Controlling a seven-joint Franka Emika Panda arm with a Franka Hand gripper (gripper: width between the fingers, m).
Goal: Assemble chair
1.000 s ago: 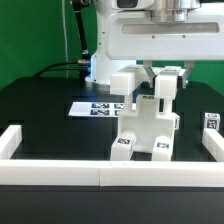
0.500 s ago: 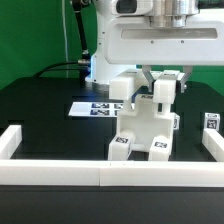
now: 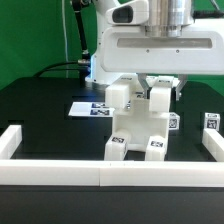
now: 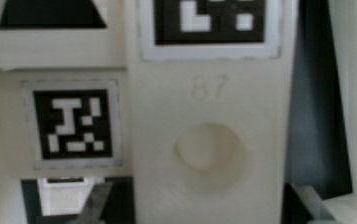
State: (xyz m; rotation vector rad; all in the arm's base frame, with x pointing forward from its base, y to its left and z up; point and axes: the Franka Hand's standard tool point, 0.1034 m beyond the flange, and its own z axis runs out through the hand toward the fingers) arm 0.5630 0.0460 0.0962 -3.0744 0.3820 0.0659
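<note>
The chair (image 3: pixel 138 125) is a blocky white assembly with small black-and-white tags, standing on the black table in the middle of the exterior view. My gripper (image 3: pixel 160 90) comes down from above and is shut on its level upper post on the exterior view's right. In the wrist view the white post (image 4: pixel 207 110) with its tag fills the space between my fingers (image 4: pixel 313 203), and my gripper (image 4: pixel 207 205) grips it on both sides. Another tagged white block (image 4: pixel 68 110) of the chair sits beside the post.
The marker board (image 3: pixel 92 108) lies behind the chair on the exterior view's left. White border rails run along the front (image 3: pixel 100 172), the left (image 3: pixel 10 141) and the right (image 3: pixel 212 146). A small tagged white piece (image 3: pixel 211 122) stands at the far right.
The arm has come lower and shifted toward the exterior view's left. The chair has moved a little left with it, still gripped by the post.
</note>
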